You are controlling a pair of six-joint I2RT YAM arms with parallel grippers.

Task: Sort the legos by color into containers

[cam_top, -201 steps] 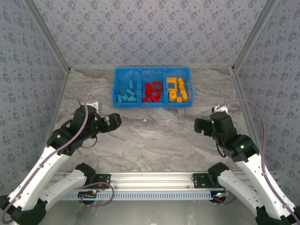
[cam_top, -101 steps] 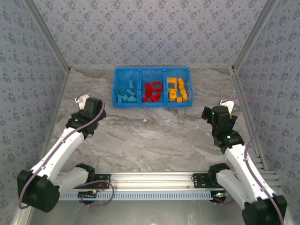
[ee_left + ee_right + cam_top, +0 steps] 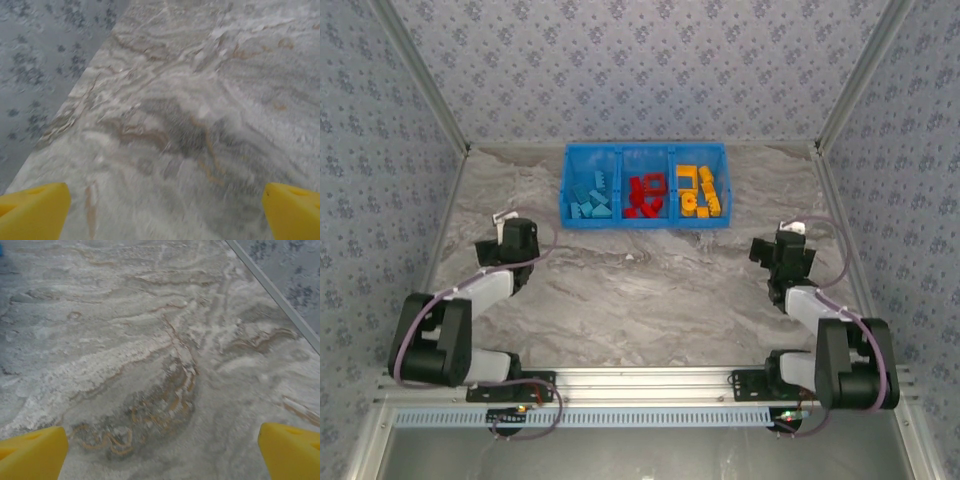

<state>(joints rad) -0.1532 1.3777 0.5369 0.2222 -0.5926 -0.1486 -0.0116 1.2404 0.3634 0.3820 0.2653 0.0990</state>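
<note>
Left gripper (image 3: 165, 212): spread wide, empty, mid-left over marble table (image 3: 640, 290). Upper centre: blue bin (image 3: 645, 222), with light-blue legos (image 3: 592, 198) in left compartment, red legos (image 3: 645, 196) in middle, yellow legos (image 3: 699, 192) in right. Right gripper (image 3: 162, 450): mid-right, equally spread, gripping nothing.

grey marbled table (image 3: 640, 290), blue-grey patterned walls (image 3: 640, 70) around

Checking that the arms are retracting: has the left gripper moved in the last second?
Yes. The left gripper has drawn back leftward, farther from the bright blue three-compartment plastic bin.
</note>
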